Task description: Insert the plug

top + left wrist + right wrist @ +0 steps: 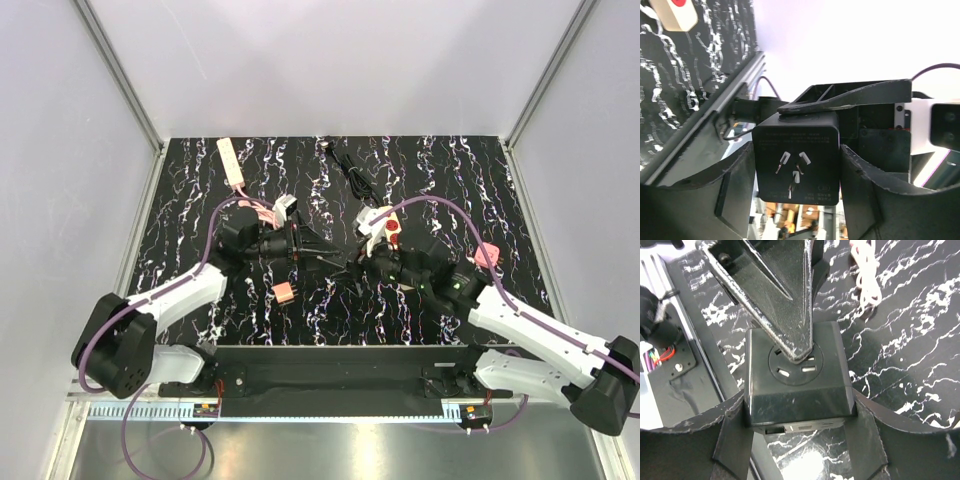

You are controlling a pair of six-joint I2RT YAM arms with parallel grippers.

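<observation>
A black cube plug sits between both grippers above the middle of the table. In the left wrist view its face with three metal prongs points at the camera, and my left gripper is shut on its two sides. In the right wrist view its round socket face points up, and my right gripper is shut on the other two sides. One left finger lies across the socket face. In the top view the left gripper and right gripper meet tip to tip.
A white power strip lies at the back left. A white socket block with red buttons lies just behind the right gripper. A black cable lies at the back. Pink blocks lie at the front left and at the right.
</observation>
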